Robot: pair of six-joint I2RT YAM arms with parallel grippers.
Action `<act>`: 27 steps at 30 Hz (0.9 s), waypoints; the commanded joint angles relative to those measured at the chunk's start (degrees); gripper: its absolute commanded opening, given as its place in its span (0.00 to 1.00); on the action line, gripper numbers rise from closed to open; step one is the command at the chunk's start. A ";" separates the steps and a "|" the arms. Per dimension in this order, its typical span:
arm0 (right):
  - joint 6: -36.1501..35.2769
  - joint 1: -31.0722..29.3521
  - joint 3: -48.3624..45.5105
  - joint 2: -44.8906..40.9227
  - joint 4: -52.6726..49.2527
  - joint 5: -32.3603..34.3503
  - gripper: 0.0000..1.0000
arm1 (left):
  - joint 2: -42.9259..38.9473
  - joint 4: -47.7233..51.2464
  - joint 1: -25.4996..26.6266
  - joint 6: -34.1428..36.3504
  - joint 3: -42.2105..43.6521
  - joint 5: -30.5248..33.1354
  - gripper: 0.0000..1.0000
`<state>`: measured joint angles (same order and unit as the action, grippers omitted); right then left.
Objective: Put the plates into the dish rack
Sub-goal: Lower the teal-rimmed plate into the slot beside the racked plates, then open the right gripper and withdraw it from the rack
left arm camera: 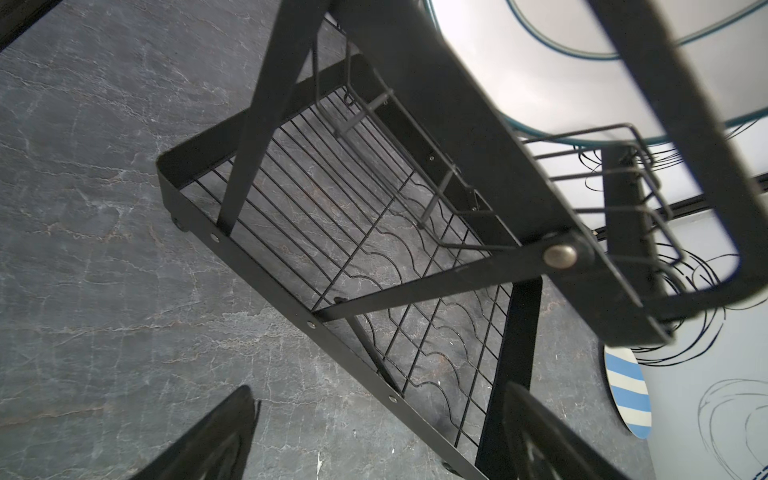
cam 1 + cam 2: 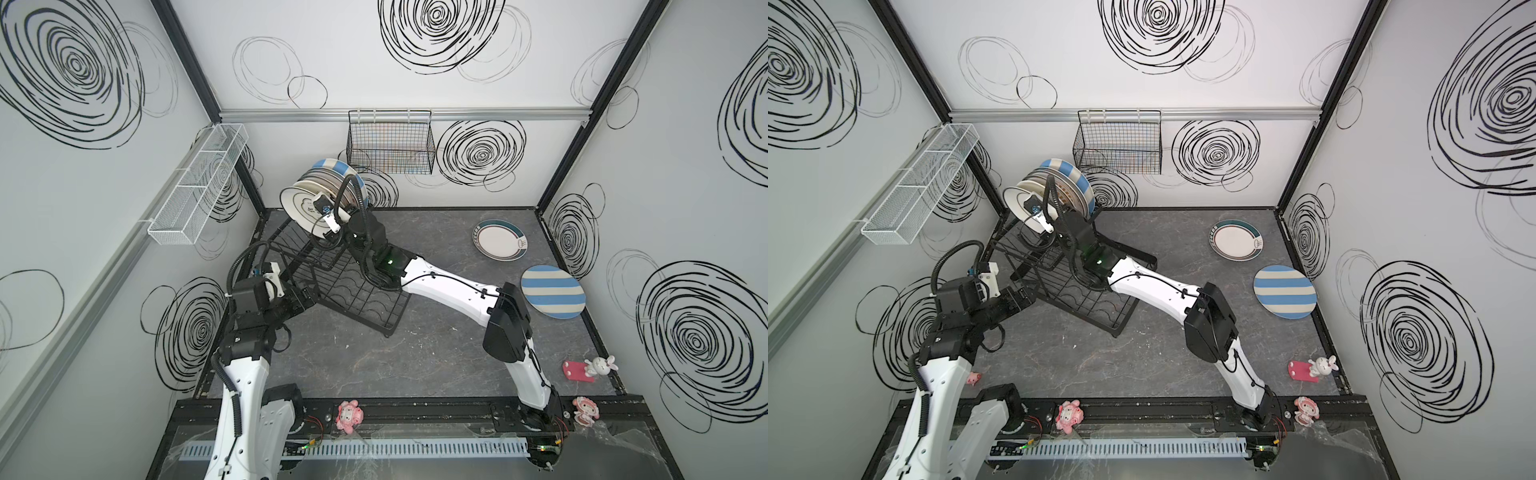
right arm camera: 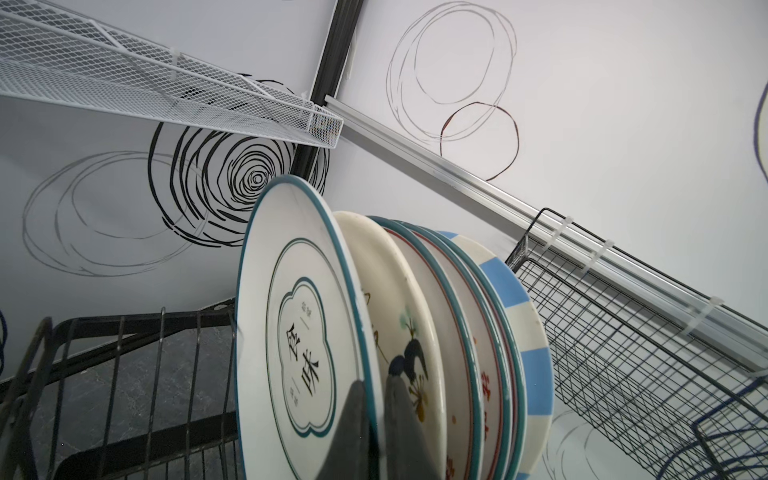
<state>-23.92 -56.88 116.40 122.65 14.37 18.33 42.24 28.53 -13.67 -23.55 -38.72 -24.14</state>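
pinching the rim of the front plate (image 3: 299, 332), teal-edged with dark characters, the right jaws are closed tight on it, one finger on each face. behind that grip the other plates (image 3: 440, 332) stand on edge in the upper tier of the dish rack (image 2: 374, 299), blue-striped back plate (image 3: 536, 374) hindmost. left jaws spread wide, holding nothing, well above the rack's bottom frame; contact unclear. well apart from both jaws, flat on the desk (image 2: 415, 353): a teal-rimmed plate (image 2: 500, 240) and a striped plate (image 2: 552, 291).
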 commanded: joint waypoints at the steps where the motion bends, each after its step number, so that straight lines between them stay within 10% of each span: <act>1: 0.14 0.80 3.23 0.55 2.03 0.76 0.10 | 0.15 -2.33 -0.70 0.33 0.37 -0.99 0.96; 27: 3.92 -1.57 -4.15 -12.18 -2.34 2.25 0.55 | -1.92 2.95 -0.43 1.75 -3.88 0.95 0.96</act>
<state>-21.21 -58.17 115.20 116.05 10.50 19.40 41.30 30.61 -13.67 -23.29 -40.27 -24.05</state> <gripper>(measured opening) 0.538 0.960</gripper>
